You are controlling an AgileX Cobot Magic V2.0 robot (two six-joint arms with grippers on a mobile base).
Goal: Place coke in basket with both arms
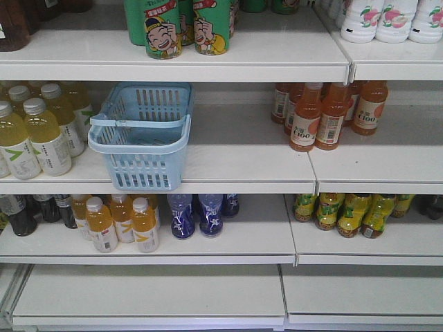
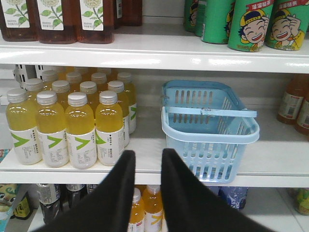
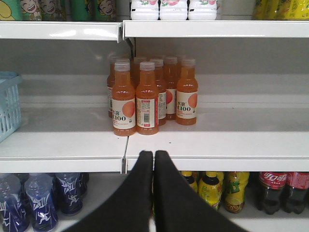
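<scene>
Two coke bottles (image 3: pixel 272 189) with red labels stand on the lower shelf, at the bottom right of the right wrist view, below and right of my right gripper (image 3: pixel 153 153). That gripper is shut and holds nothing. The light blue basket (image 1: pixel 138 146) sits on the middle shelf, with its handle resting across the top. In the left wrist view the basket (image 2: pixel 207 138) is ahead and to the right of my left gripper (image 2: pixel 148 154), which is open and empty. The basket's slotted wall (image 3: pixel 7 111) shows at the left edge of the right wrist view. Neither gripper appears in the front view.
Yellow drink bottles (image 2: pixel 79 128) stand left of the basket and orange juice bottles (image 3: pixel 147 99) to its right. On the lower shelf are purple-labelled bottles (image 3: pixel 41 200) and yellow-green bottles (image 3: pixel 210 188). Green cans (image 1: pixel 163 28) sit on the top shelf. White shelf edges (image 3: pixel 193 164) jut forward.
</scene>
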